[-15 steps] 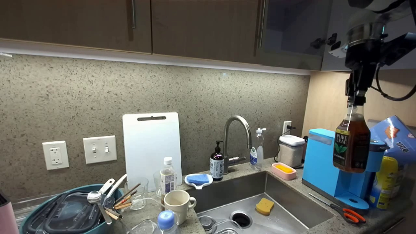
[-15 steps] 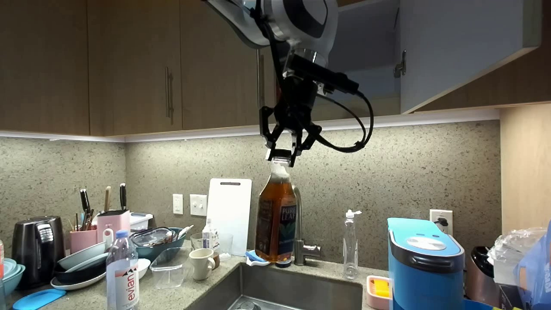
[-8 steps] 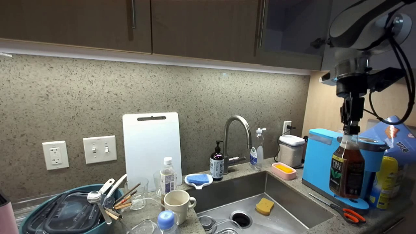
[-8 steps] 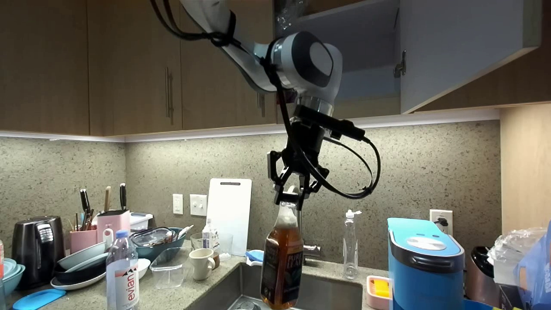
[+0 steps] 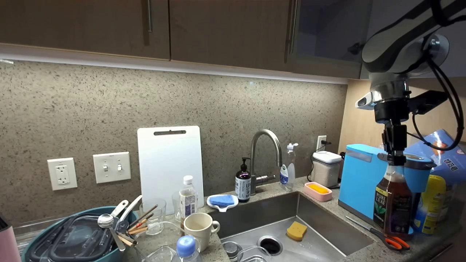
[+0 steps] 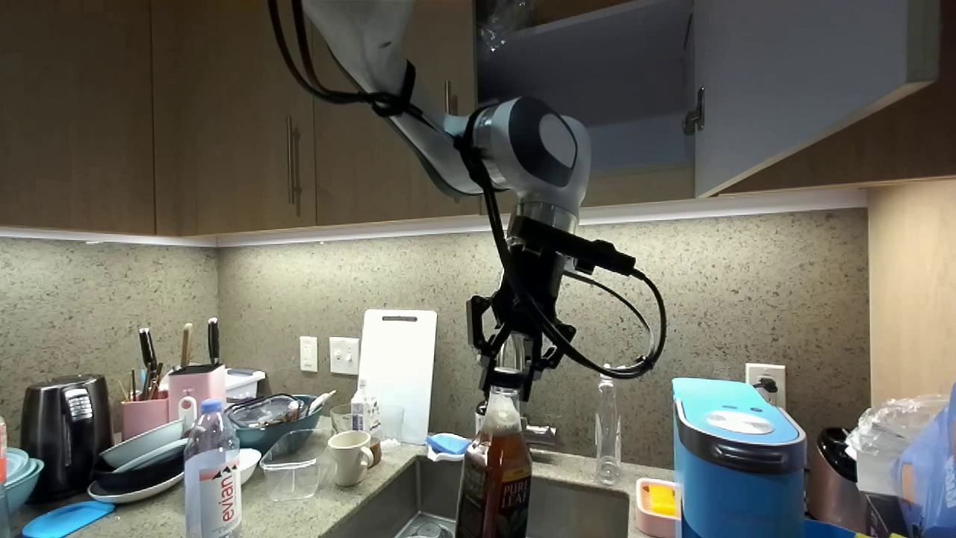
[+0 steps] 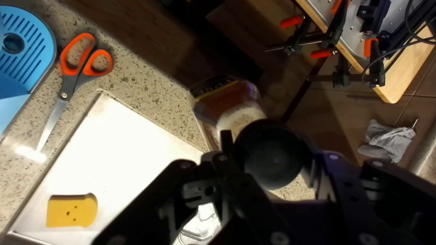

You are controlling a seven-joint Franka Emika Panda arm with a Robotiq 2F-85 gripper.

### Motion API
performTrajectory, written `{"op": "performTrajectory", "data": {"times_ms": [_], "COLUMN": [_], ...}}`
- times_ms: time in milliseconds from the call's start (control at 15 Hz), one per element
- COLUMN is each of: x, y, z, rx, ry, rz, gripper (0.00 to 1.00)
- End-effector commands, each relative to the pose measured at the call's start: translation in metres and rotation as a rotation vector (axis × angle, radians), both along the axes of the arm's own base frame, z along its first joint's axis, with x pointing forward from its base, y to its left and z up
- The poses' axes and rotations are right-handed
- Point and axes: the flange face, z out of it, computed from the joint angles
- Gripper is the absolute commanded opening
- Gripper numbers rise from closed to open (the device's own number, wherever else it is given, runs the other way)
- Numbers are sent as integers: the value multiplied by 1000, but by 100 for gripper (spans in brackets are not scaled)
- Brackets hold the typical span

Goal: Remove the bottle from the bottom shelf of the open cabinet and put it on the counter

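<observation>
In an exterior view the gripper clasps the brown bottle by its top, nearly upright in front of the blue appliance; contact with the surface is unclear. Orange-handled scissors lie beside the sink; a yellow sponge lies inside.

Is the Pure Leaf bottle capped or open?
Capped: the wrist view shows a round black cap on top of the Pure Leaf bottle.

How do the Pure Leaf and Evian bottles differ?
The Pure Leaf bottle looks amber, the Evian bottle clear. The Pure Leaf bottle has a dark cap, the Evian bottle a light blue cap. The gripper holds the Pure Leaf bottle near its top, while the Evian bottle is not held. Both are capped and labelled.
</observation>
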Motion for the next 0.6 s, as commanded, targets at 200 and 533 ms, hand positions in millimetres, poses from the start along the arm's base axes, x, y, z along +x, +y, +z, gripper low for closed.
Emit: {"op": "performTrajectory", "data": {"times_ms": [200,533], "x": [-9,-17], "y": [8,20], "z": [-21,-57], "rx": [-26,-51], "ry": [-10,25], "rz": [31,53], "gripper": [22,22]}}
